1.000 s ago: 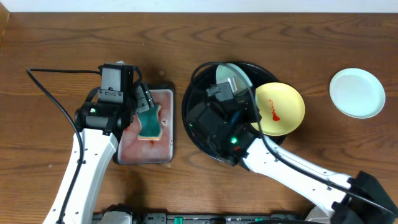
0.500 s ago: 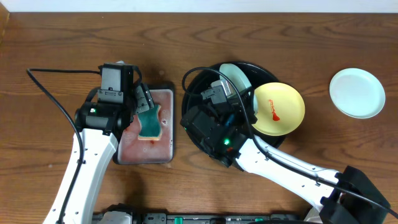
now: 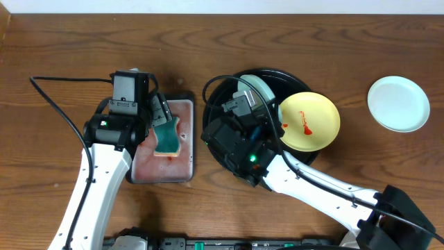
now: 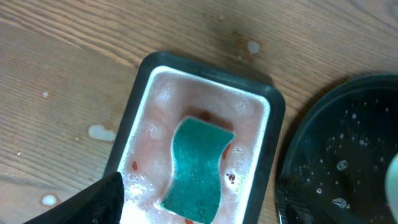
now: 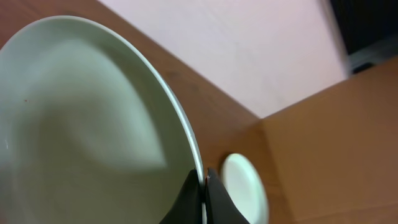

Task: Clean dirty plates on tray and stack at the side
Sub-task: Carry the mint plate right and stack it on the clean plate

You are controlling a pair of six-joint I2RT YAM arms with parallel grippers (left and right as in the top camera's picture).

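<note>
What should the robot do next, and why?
Probably carry the held plate right and set it down on the far-right plate: the right gripper holds a pale blue plate by its rim over the black tray, ready for stacking.

1. The brown wooden bench (image 3: 69, 48) carries everything.
2. Left of centre lies a rectangular tray (image 3: 192, 139).
3. Just right of it sits the round black tray (image 3: 286, 78).
4. Far right, well apart, lies a white plate (image 3: 398, 103).
5. A black cable (image 3: 59, 104) trails across the left side.
</note>
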